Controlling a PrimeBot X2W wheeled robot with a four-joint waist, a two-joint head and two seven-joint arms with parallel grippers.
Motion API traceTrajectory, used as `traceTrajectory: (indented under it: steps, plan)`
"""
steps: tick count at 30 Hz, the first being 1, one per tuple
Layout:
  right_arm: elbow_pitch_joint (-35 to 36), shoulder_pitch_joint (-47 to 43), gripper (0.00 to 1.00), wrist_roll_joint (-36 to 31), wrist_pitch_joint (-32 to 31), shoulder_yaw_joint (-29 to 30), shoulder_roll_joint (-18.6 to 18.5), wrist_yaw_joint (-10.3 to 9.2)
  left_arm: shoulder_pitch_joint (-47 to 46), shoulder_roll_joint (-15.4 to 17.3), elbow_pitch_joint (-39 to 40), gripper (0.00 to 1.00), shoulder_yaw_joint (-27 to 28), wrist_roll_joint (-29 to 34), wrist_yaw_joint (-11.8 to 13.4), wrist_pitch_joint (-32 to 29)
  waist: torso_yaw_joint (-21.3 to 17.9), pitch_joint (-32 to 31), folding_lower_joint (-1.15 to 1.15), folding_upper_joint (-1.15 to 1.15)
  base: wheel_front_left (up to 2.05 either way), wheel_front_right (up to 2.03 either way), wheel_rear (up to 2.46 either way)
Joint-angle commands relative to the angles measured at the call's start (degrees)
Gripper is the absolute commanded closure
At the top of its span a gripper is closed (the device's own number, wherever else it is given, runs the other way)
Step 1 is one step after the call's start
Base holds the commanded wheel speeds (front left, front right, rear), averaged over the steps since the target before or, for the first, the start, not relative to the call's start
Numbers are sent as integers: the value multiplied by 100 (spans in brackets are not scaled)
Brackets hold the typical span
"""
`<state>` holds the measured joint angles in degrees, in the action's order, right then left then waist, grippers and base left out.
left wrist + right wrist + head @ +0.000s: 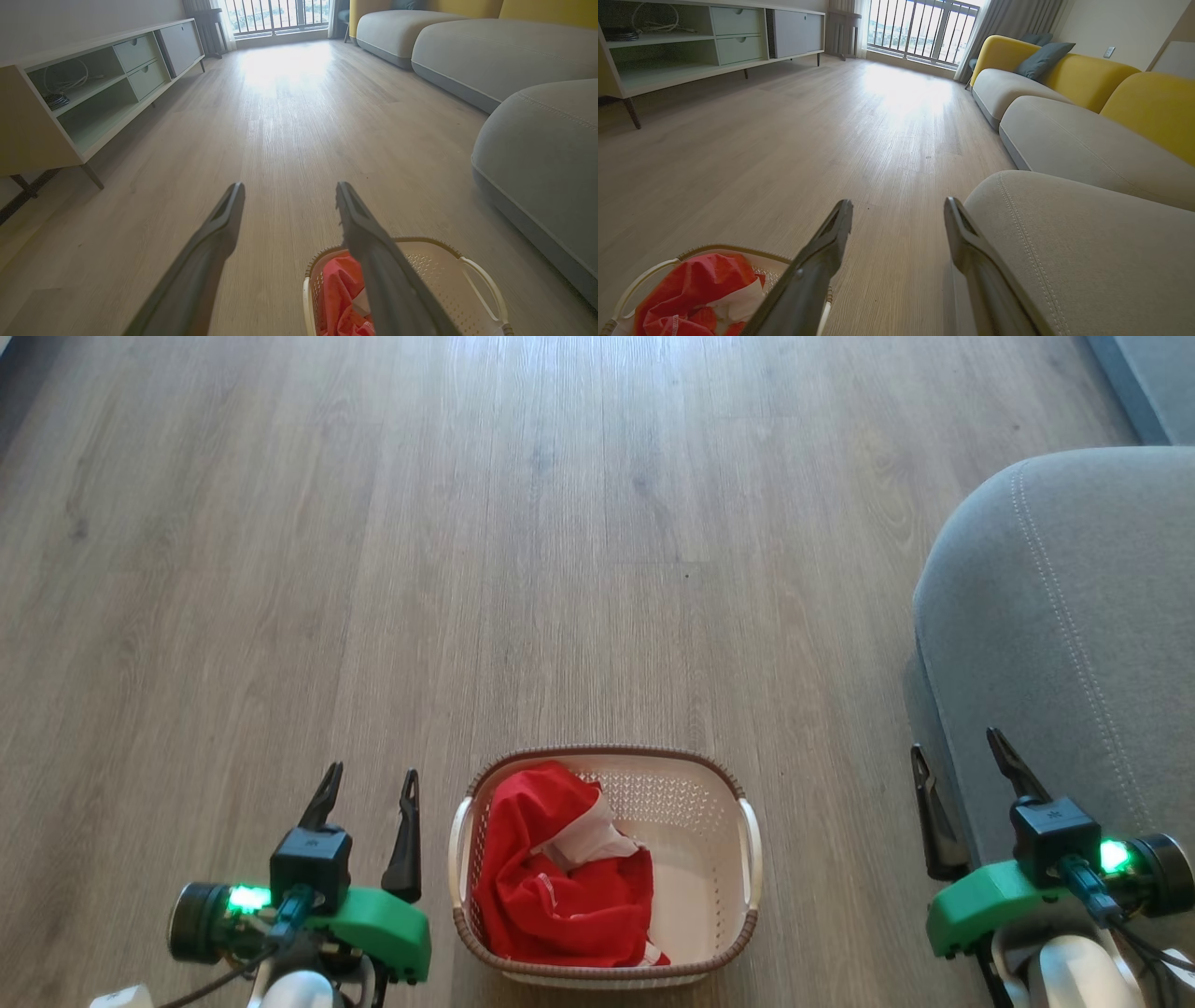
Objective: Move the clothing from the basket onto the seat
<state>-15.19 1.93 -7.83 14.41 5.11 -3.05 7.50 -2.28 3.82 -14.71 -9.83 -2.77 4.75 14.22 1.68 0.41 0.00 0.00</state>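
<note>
Red soft fabric clothing sits bunched in the cream perforated plastic basket; nothing moved yet.
Grey upholstered seat right of basket carries no garment; left gripper left of basket, right gripper right of basket, both spread, holding nothing.

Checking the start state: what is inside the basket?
Red clothing with white trim lies bunched in the left side of the basket; the right side is bare. Whatever lies under the cloth is covered.

One basket, one seat, one left tool, one right tool, one clothing heap (garments indistinguishable).
</note>
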Motion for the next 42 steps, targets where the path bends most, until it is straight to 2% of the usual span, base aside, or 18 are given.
traceTrajectory:
  steps: [1, 8, 16, 30, 37, 42]
  plan:
    - [196, 304, 0, -3, 59, -112, -5, -1, -317, 6, 159, 0, 199, 41, -5, 78, 4, 9, 0, 0, 0, 0, 0]
    - [187, 318, 0, 102, 59, -102, 3, -1, -315, -27, 158, 0, 247, 56, -45, 78, -2, 38, 0, 0, 0, 0, 0]
    - [8, 340, 0, 715, 59, -19, 13, -1, -315, -48, 152, 0, 298, 77, -85, 78, -35, 44, 0, 0, 0, 0, 0]
    - [-7, 374, 0, 793, 59, -77, 16, -1, -335, -69, 151, 0, 307, 117, -134, 78, -133, 127, 0, 0, 0, 0, 0]
    - [199, 583, 0, 772, 59, -94, 17, -1, -595, -77, 63, 0, 228, 142, -177, 78, -192, 680, 0, 0, 0, 0, 0]
    - [386, 879, 0, 771, 59, -129, 17, -1, -983, -85, -389, 0, -16, 141, -244, 78, -289, 1287, 0, 0, 0, 0, 0]
